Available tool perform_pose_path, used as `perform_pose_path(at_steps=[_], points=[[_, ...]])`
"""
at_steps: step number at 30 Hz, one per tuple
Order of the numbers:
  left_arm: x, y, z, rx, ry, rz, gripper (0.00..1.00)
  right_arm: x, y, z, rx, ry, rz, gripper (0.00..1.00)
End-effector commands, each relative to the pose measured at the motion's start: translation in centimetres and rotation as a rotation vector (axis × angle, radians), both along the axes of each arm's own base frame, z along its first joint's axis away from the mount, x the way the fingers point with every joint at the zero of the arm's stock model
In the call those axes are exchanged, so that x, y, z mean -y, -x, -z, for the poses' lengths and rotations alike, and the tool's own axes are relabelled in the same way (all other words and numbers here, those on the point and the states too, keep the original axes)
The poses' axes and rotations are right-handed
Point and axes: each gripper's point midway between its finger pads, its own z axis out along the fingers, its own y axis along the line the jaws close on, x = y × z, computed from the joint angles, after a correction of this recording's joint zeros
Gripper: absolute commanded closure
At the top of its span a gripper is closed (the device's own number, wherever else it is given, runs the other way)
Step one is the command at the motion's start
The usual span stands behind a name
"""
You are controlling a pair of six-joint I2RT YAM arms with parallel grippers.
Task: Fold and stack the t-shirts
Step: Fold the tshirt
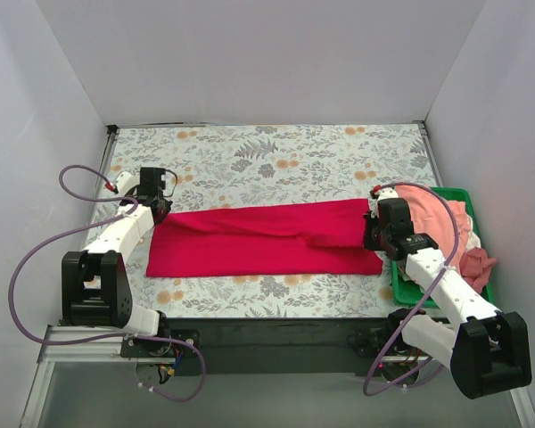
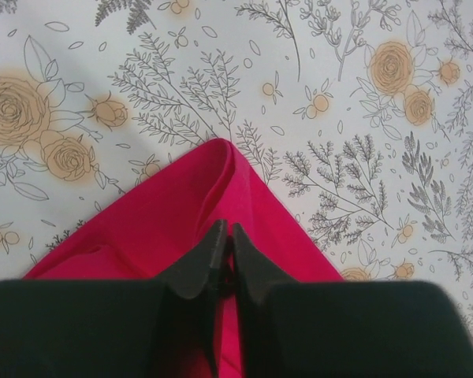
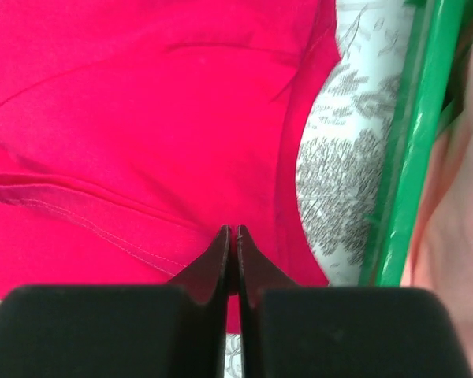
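The tabletop [image 1: 267, 156] is covered with a pale floral print of grey leaves and orange roses. A crimson red t-shirt [image 1: 267, 239] is spread across its near half, folded into a long band running left to right. A green plastic bin [image 1: 399, 292] is set at the right edge, just beside the shirt's right end; a narrow strip of print is seen between them in the right wrist view.

- Robot lab bench here: plain white panels [image 1: 276, 53] box the table in on three sides.
- Left arm [image 1: 116, 236] and right arm [image 1: 446, 285] sit on a metal rail [image 1: 71, 332], with purple cables [image 1: 18, 267] looping loose.
- A floral cloth [image 1: 276, 152] covers the worktop.
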Motion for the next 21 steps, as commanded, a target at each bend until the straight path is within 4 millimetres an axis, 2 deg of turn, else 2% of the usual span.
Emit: perform_pose_path(at_steps=[1, 2, 3, 4, 5, 7, 8, 9, 11, 12, 13, 17, 21], points=[[-1.2, 1.2, -0.3, 0.001, -0.017, -0.088, 0.91, -0.2, 1.5, 0.9, -0.050, -0.043, 0.032, 0.88], [-1.6, 1.9, -0.2, -0.013, -0.026, -0.127, 0.89, -0.3, 1.9, 1.1, -0.065, -0.052, 0.029, 0.83], [-2.0, 2.3, -0.6, -0.011, -0.034, -0.163, 0.85, -0.4, 2.2, 1.1, -0.076, -0.068, 0.050, 0.73], [-2.4, 2.8, -0.8, -0.017, -0.041, -0.196, 0.70, 0.0, 3.0, 1.6, -0.119, -0.055, 0.069, 0.58], [-2.7, 3.9, -0.8, -0.055, -0.051, -0.226, 0.56, 0.3, 3.4, 1.6, -0.134, -0.048, 0.093, 0.51], [-3.5, 3.9, -2.4, -0.035, -0.068, -0.301, 0.29, 1.6, 4.3, 1.7, -0.164, -0.006, 0.151, 0.43], [-3.7, 4.7, -2.6, -0.073, -0.079, -0.309, 0.28, 1.7, 4.3, 1.5, -0.160, 0.001, 0.156, 0.41], [-3.6, 4.0, -3.9, -0.054, -0.072, -0.309, 0.27, 1.6, 4.3, 0.9, -0.141, -0.008, 0.150, 0.37], [-3.2, 3.9, -4.2, -0.086, -0.059, -0.291, 0.24, 0.9, 3.7, -0.3, -0.095, -0.032, 0.101, 0.20], [-2.9, 3.2, -4.9, -0.074, -0.049, -0.272, 0.23, 0.0, 3.4, -1.2, -0.071, -0.072, 0.062, 0.08], [-2.2, 3.0, -4.7, -0.089, -0.018, -0.230, 0.23, -0.5, 3.2, -1.7, -0.054, -0.094, 0.038, 0.02], [0.6, 0.7, -4.0, -0.056, 0.085, -0.077, 0.20, -4.2, 1.8, -4.3, 0.016, -0.234, -0.118, 0.02], [4.5, -0.7, -2.6, -0.033, 0.220, 0.108, 0.19, -5.6, 1.1, -4.2, -0.012, -0.292, -0.150, 0.02]])
